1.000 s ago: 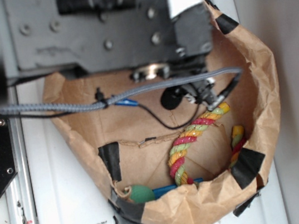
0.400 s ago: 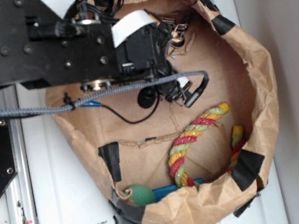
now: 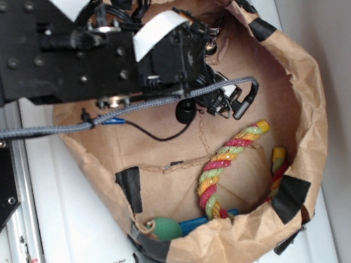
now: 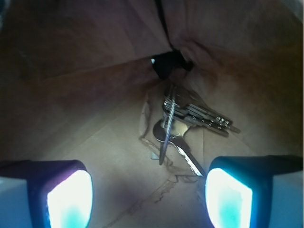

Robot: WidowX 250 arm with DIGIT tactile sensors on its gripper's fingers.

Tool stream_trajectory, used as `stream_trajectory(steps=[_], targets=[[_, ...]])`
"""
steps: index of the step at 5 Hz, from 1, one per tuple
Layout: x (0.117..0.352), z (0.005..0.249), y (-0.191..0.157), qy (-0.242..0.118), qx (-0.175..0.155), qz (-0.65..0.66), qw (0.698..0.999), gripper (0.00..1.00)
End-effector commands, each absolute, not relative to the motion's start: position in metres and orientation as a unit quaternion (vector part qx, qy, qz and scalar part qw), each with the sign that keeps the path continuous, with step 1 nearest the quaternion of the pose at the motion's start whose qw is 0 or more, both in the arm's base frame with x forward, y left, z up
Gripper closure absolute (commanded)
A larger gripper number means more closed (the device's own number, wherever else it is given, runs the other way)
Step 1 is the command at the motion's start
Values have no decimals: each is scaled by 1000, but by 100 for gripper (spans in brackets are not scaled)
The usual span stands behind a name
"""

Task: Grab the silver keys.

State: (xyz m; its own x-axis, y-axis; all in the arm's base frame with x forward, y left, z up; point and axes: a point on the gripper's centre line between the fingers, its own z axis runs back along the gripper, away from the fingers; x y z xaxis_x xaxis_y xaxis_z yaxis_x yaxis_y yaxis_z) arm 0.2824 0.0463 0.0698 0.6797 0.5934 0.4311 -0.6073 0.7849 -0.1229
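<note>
You have not grabbed anything yet. In the wrist view the jaws of your gripper [image 4: 149,197] stand spread wide, one glowing fingertip pad [image 4: 69,199] at each lower corner, with nothing between them but the brown paper floor of the bag.

The small bunch of shiny silver-grey metal keys [image 4: 183,118] lies ahead of the jaws, on the bag's floor near the corner where the paper walls meet beside a strip of black tape [image 4: 166,64]. The bunch fans out: several keys point to the right, one long blade runs down toward the right pad, and a thin ridged piece lies across the middle. It sits slightly right of the midline between your pads, and apart from both.

From the exterior view, the black arm reaches into the upper part of the crumpled brown paper bag [image 3: 301,86], and a glint of the keys shows just past the arm, by the bag's upper wall. The pink-yellow-green twisted rope toy [image 3: 223,164] lies well apart in the lower half, so it should not interfere.

What is left, as I judge it: move forward and down over the bunch, centre it, close and lift.
</note>
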Motion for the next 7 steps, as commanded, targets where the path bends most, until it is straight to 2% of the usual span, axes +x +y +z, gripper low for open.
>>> stream_trajectory(steps=[1, 3, 4, 7], targets=[[310, 73, 44, -271, 7, 314, 910, 0], [322, 47, 41, -283, 39, 315, 905, 0], [320, 54, 42, -276, 20, 324, 905, 100], [317, 61, 45, -280, 18, 325, 903, 100]])
